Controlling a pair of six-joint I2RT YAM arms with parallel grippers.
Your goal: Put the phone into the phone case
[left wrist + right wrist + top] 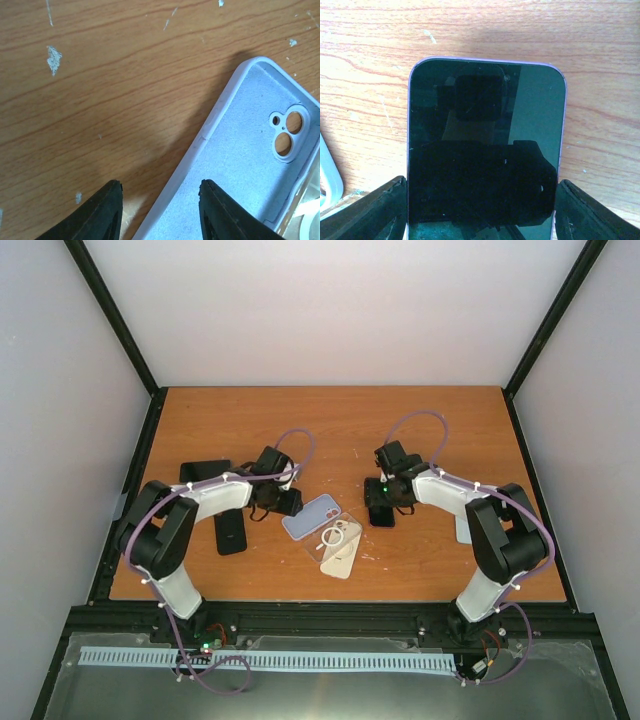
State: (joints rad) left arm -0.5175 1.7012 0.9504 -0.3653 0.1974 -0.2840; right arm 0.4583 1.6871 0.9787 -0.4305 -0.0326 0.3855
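Phone [482,150] lies screen-up, its dark glass reflecting the camera above it, lavender rim showing along its top and sides; it sits between the fingers of the right gripper [481,181], which press against its two long edges, so the gripper is pinching it across its width; whether its underside rests on the table [330,430] or hangs just above the wood cannot be told; seen from the top camera it is right of centre, apart from the phone case [240,165]; that case is lavender, lies open side up on the wood near the middle of the table, its soft lining and camera cut-out exposed and nothing inside it; the left gripper [160,185] stands over its long outer edge with fingers spread, one fingertip above bare wood and the other above the lining, the rim running between them with a gap on each side, nothing gripped; just beside the case, toward the arms, lies a clear case [340,535] with a white ring, overlapping a gold device [340,560]; a black slab [231,530] lies under the left arm and a second black slab [205,471] behind it.
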